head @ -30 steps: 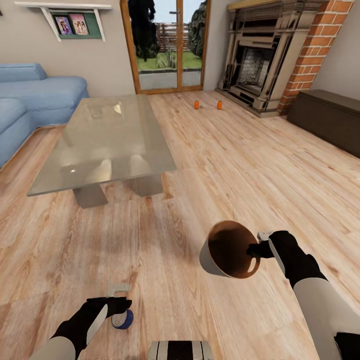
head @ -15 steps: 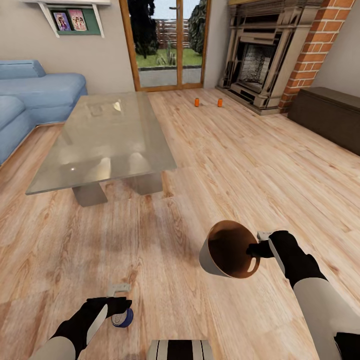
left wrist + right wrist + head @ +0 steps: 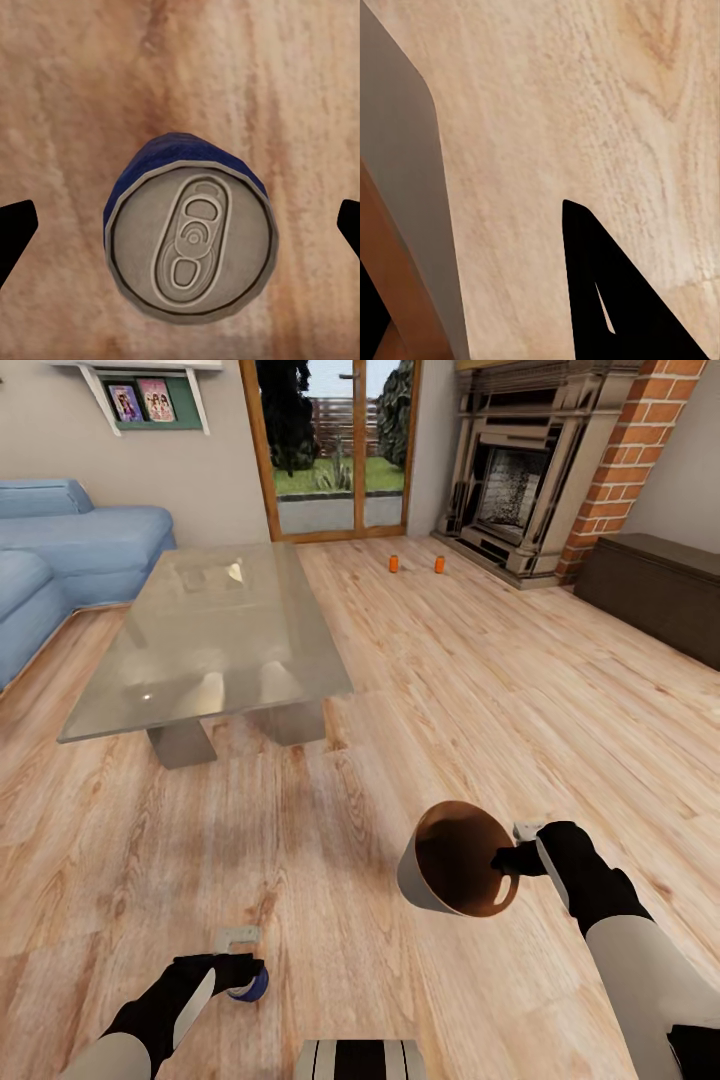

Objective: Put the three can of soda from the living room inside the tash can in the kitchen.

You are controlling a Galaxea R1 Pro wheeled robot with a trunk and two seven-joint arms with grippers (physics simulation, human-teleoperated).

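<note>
**Holding bin while the left gripper is down at the blue can**

Right gripper (image 3: 510, 852) is clamped on the rim of the tash can (image 3: 455, 860), one finger inside and one outside; the bin hangs tilted, its mouth turned back toward the robot, clear of the wood floor (image 3: 480, 690). Left gripper (image 3: 242, 972) points down over a blue can (image 3: 191, 251) with a grey top. In the left wrist view the fingertips (image 3: 16, 229) sit well apart on either side of it with floor showing in the gaps, so I can't tell if it's gripped or merely straddled.

Two orange soda cans (image 3: 394, 564) stand upright far ahead of both grippers, just in front of the fireplace (image 3: 515, 500), right of the glass table (image 3: 210, 635).

My advice:
- keep the bin rim pinch firm while driving
- steer right of the table
- stop short of the cans, level the bin
</note>
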